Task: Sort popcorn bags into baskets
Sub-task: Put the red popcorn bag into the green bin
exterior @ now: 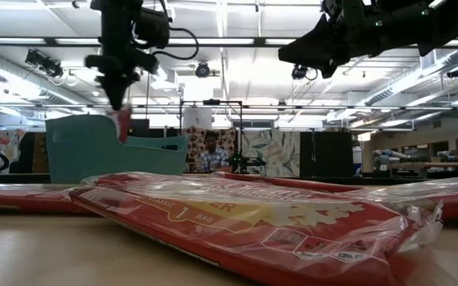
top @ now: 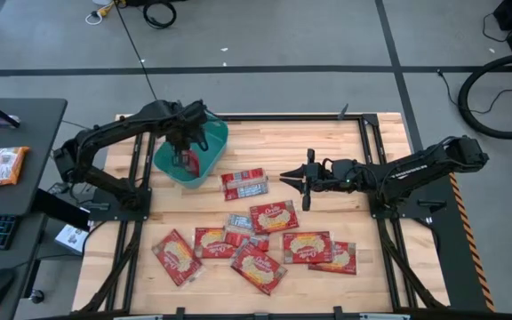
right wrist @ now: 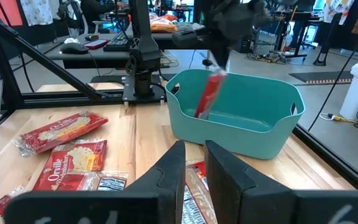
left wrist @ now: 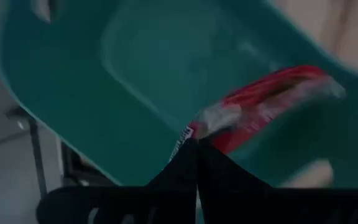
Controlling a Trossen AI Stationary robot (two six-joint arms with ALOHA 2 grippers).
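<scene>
Left hand lowers 1 popcorn bag into the teal tub

The left hand (top: 185, 145) pinches a popcorn bag (right wrist: 208, 94) by its top edge above the teal tub (top: 212, 142); light and crinkly, it hangs limp. Loose bags on the bench (top: 380, 276) read "Orville" (right wrist: 59, 130). The right hand (top: 293, 179) hovers, fingers narrowly apart.
</scene>
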